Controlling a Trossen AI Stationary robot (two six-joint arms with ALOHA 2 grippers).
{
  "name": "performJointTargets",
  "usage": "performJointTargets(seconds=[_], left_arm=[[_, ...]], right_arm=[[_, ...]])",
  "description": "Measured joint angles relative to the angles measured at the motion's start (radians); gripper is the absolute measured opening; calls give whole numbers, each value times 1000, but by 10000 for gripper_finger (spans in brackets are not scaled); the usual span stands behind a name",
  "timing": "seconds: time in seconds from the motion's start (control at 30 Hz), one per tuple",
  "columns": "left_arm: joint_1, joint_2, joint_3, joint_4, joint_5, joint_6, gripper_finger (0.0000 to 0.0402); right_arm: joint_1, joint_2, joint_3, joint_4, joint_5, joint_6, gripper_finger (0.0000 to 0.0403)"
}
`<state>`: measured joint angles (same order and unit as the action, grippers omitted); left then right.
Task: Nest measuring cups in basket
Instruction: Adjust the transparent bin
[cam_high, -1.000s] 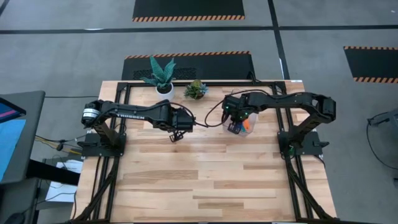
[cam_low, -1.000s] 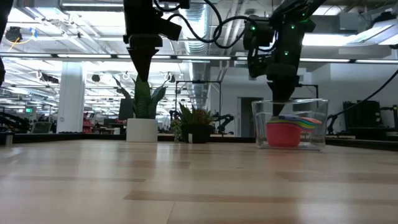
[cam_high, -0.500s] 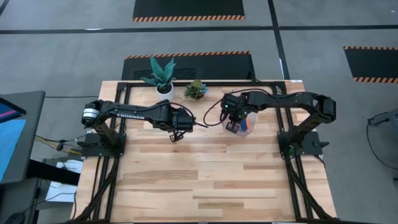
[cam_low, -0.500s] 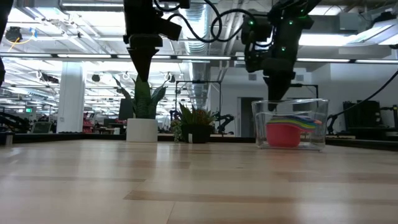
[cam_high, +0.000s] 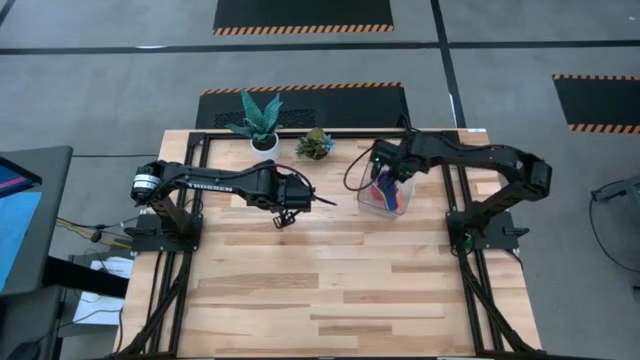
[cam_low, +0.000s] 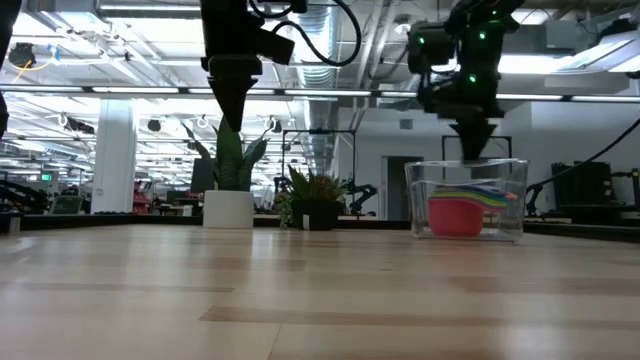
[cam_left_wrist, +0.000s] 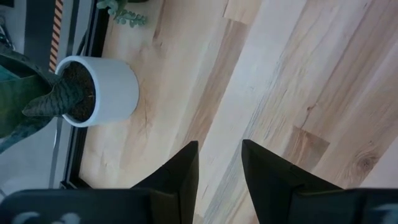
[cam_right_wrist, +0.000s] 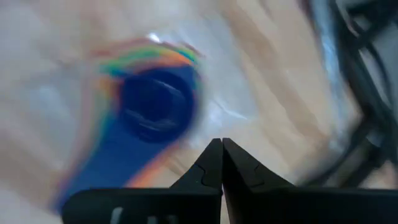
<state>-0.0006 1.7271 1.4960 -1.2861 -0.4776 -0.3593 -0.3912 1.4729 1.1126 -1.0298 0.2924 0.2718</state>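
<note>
The clear basket (cam_low: 465, 200) stands on its base at the table's far right, and also shows in the high view (cam_high: 372, 203). The measuring cups (cam_low: 462, 210) are nested inside it, red lowest and the dark blue cup (cam_right_wrist: 155, 106) on top. My right gripper (cam_right_wrist: 221, 149) is shut and empty. It hangs just above the basket's far side (cam_low: 473, 150), fingers pointing down. My left gripper (cam_left_wrist: 219, 155) is open and empty, hovering over bare table (cam_high: 285, 213) left of the basket.
A white pot with a spiky plant (cam_high: 262, 140) and a small dark-potted plant (cam_high: 315, 146) stand at the far edge, left of the basket. The near half of the wooden table (cam_high: 330, 290) holds nothing. The pot (cam_left_wrist: 99, 93) also shows in the left wrist view.
My right gripper has risen out of the basket and swung toward the table's far edge, now standing over the basket's far side. The basket has stayed put, but the cups have shifted inside it.
</note>
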Motion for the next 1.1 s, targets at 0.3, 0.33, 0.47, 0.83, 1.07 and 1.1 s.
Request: performJointTargets(seconds=[0.3,0.33,0.47,0.83,1.07,1.1], left_arm=[[0,0,0,29,0,8,113],[0,0,0,28,0,8,113],[0,0,0,29,0,9,113],[9,0,0,29,-7,35,113],[23,0,0,41,-7,49,113],[25,0,0,53,-7,50,113]], right_arm=[[-90,-26,-2,-145,199,8,27],[-105,-30,-2,-133,242,-9,25],[-205,-45,0,-36,292,-90,19],[-431,-26,-22,153,111,-194,23],[-495,-19,-22,216,54,-228,14],[-495,-9,-22,219,38,-236,14]])
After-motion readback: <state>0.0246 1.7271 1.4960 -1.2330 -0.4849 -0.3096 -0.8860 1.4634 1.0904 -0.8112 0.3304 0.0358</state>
